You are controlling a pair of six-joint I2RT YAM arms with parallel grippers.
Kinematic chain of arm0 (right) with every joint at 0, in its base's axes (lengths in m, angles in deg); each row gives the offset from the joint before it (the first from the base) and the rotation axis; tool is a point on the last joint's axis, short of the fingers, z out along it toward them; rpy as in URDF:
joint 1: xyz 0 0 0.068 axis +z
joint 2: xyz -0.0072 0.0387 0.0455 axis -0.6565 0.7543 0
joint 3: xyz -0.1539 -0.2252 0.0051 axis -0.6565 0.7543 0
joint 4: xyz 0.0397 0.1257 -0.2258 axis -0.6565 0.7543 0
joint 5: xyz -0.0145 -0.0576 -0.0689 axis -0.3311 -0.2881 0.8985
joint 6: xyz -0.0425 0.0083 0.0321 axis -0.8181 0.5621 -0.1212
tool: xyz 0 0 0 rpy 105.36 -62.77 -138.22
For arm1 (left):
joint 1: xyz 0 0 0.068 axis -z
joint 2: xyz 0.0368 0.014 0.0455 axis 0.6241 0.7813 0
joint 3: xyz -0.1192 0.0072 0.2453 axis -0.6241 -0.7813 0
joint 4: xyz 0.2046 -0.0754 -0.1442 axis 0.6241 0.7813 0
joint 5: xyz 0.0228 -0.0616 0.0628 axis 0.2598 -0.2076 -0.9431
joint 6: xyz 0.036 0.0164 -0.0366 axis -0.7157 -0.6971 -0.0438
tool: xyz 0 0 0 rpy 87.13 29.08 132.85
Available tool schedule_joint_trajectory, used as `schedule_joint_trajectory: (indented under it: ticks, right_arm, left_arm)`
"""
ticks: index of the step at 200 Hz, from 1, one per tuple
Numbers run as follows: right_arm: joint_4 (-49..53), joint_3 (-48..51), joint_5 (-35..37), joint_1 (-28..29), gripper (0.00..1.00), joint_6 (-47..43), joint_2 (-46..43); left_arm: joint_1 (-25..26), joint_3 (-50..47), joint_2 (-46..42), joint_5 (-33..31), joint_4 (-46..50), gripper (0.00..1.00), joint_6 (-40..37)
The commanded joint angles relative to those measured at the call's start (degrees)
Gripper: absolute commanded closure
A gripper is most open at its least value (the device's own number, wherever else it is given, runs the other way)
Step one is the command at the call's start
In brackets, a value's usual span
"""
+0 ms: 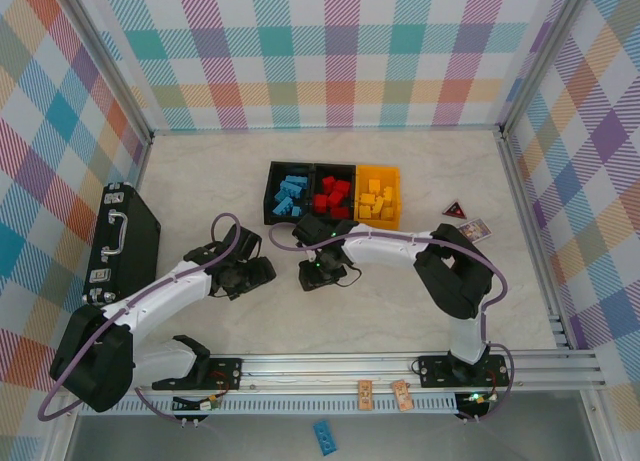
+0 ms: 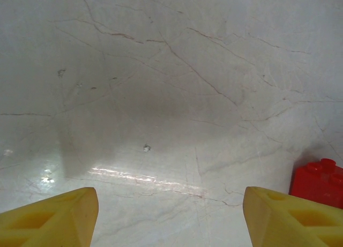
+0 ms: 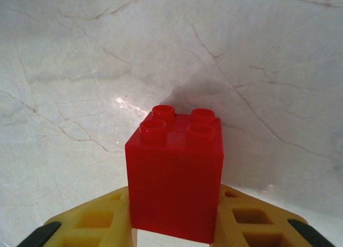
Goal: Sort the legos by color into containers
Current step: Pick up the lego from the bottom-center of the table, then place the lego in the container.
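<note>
The right gripper [image 3: 174, 225] is clamped on a red brick [image 3: 176, 172] at the table [image 3: 64, 54]; the left gripper [image 2: 170, 215] has its jaws apart, empty. Next, I judge, lift it into the nearby black bin [image 1: 334, 167] holding reds

No readable text, number or brand anywhere.
- Dark card [image 1: 456, 209] on table right of yellow bin [image 1: 378, 169] — red triangle sign on it, no letters legible.
- Second card [image 1: 473, 228] just beside it — pale print, too small to read.
- Two tan tags [image 1: 365, 393] [image 1: 401, 393] on front rail [image 1: 300, 366] — dark markings, blurred.
- Red brick [image 3: 176, 177] seen close by right wrist camera — nothing legible on studs or faces.
</note>
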Motion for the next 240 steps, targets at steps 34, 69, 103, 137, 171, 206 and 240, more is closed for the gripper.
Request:
schedule_joint_trajectory:
  ticks: [34, 69, 103, 137, 171, 206, 240]
  right_arm:
    - [3.17, -2.39, 3.15, -3.95, 0.78, -2.64, -6.48]
    - [4.64, -4.86, 4.83, -8.38, 0.78, -5.22, -8.02]
    - [5.54, -9.04, 5.57, -12.91, 0.78, -6.85, -7.23]
    - [6.94, -15.54, 6.29, -16.27, 0.78, -7.72, -3.34]
    - [9.33, -23.83, 7.14, -18.46, 0.78, -8.05, 3.45]
    - [10.91, -31.62, 7.86, -20.25, 0.77, -8.38, 10.30]
    - [13.63, -38.54, 7.42, -21.36, 0.76, -8.28, 15.71]
  left_arm:
    - [-0.29, 0.38, 1.60, 4.07, -4.41, 0.29, 0.20]
    - [0.69, 1.59, 2.15, 4.74, -5.83, 0.29, 0.03]
    - [1.64, 2.47, 3.43, 4.96, -7.26, 0.29, 0.19]
    - [3.05, 3.73, 4.50, 4.45, -7.88, 0.30, 0.41]
    - [3.63, 4.24, 5.16, 4.08, -8.50, 0.30, 0.85]
    - [4.12, 4.01, 5.78, 3.82, -8.84, 0.30, 1.12]
    - [4.69, 3.83, 6.32, 3.84, -9.26, 0.30, 1.58]
